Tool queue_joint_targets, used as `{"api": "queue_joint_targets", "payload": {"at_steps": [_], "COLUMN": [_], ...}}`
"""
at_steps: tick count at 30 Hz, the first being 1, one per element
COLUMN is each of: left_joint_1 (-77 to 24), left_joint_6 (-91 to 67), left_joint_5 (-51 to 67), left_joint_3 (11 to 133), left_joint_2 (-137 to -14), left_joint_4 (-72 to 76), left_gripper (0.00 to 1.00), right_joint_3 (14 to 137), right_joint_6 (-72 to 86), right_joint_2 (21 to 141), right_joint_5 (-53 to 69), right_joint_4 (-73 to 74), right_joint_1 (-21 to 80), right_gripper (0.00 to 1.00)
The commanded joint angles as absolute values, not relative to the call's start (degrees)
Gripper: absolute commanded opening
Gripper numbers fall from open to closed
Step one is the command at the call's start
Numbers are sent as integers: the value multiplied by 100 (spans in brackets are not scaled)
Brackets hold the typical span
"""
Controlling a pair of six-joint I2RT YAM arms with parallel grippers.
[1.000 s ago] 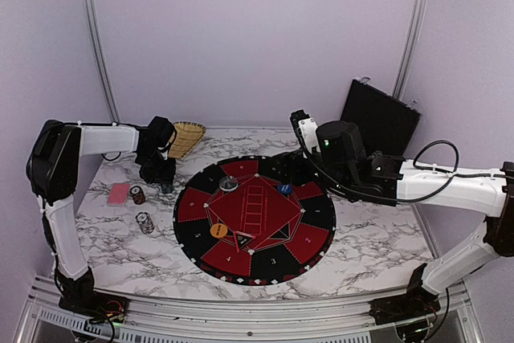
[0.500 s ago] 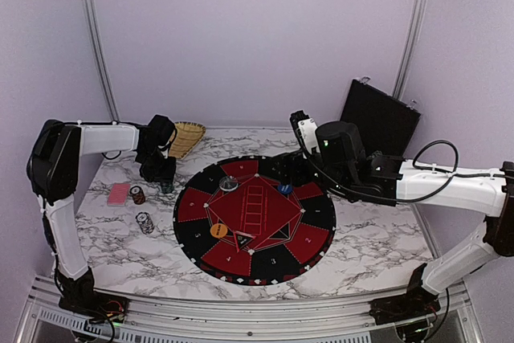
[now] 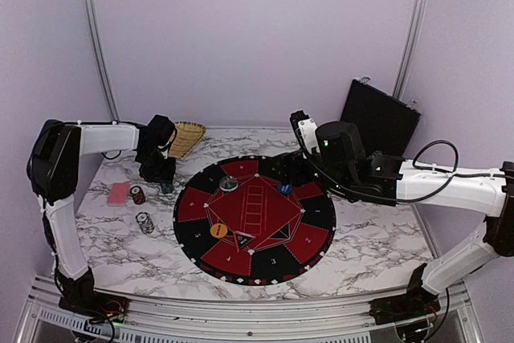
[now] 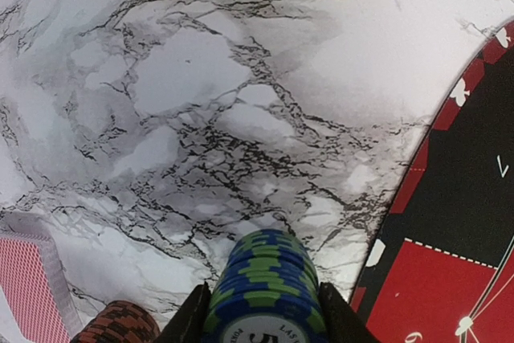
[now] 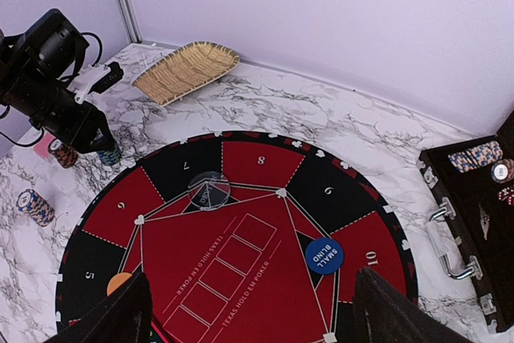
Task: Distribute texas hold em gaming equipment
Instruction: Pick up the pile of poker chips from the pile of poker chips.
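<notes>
The left pincer (image 4: 263,325) is closed on a blue-and-green chip stack (image 4: 266,275), one finger on each side, just off the left rim of the round mat (image 3: 273,259) and over the marble tabletop (image 4: 185,102); a red-and-black chip stack (image 4: 120,323) sits close beside it, with the pink-backed cards (image 4: 28,287) just beyond and a third chip stack (image 3: 144,222) nearer the arm bases; the right pincer (image 5: 250,320) hangs wide open above the mat with nothing in it; the step seems to be carrying this stack to a player's segment, so the squeeze should stay even and the stack upright, the path should swing clear of the neighbouring stack, and the fingers should part only once the bottom chip lies flat; the clear disc (image 5: 209,190), blue disc (image 5: 324,256) and orange disc (image 3: 218,230) already lie on the mat; hard to tell are whether the held stack is resting or lifted, how many chips it has, and its top face, which the frame edge cuts off; the overhead view hides both pincers' fingertips under their wrists.
</notes>
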State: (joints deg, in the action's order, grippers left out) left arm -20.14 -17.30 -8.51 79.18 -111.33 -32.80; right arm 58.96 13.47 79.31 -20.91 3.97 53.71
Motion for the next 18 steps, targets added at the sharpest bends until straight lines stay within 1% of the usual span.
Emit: {"api": "queue_joint_targets", "payload": {"at_steps": [1, 18], "left_joint_1": [-1995, -2021], "left_joint_6": [-1649, -1620], "left_joint_5": [-844, -878], "left_joint_3": [8181, 8256], "left_joint_2": [-11130, -11096], "left_joint_4": [-3476, -3604], "left_gripper": [37, 37], "right_joint_3": [5950, 5893], "right_joint_6": [1417, 1424], "right_joint_2": [7970, 7994], "right_joint_5": [-2091, -2086], "right_joint_4": [400, 342], "right_joint_1": [5341, 5343], "right_gripper": [84, 84]}}
